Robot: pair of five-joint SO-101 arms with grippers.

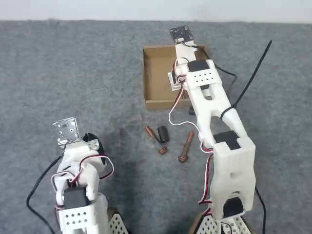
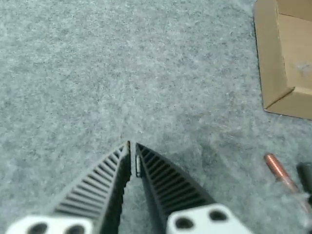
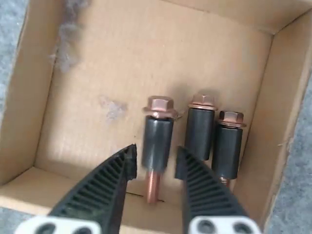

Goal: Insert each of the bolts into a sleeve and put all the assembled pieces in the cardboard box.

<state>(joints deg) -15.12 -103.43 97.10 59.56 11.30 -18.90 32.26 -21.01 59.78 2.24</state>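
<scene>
Cardboard box (image 3: 22, 112): three assembled pieces (image 3: 200, 129). Right tool (image 3: 156, 150): jaws apart over one. Counter (image 1: 73, 73), box's 6 o'clock: two bolts (image 1: 186, 145), two sleeves (image 1: 163, 133). Left tool (image 2: 132, 145): closed, empty.

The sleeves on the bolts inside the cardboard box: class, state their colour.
The sleeves are black, clearest in the right wrist view.

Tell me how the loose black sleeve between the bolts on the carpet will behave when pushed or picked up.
Lying on its side, the round sleeve would probably roll if pushed, though the fuzzy carpet should slow it. It looks rigid and smooth, so likely holds shape but may slip. A bolt lies beside it and might get knocked.
</scene>
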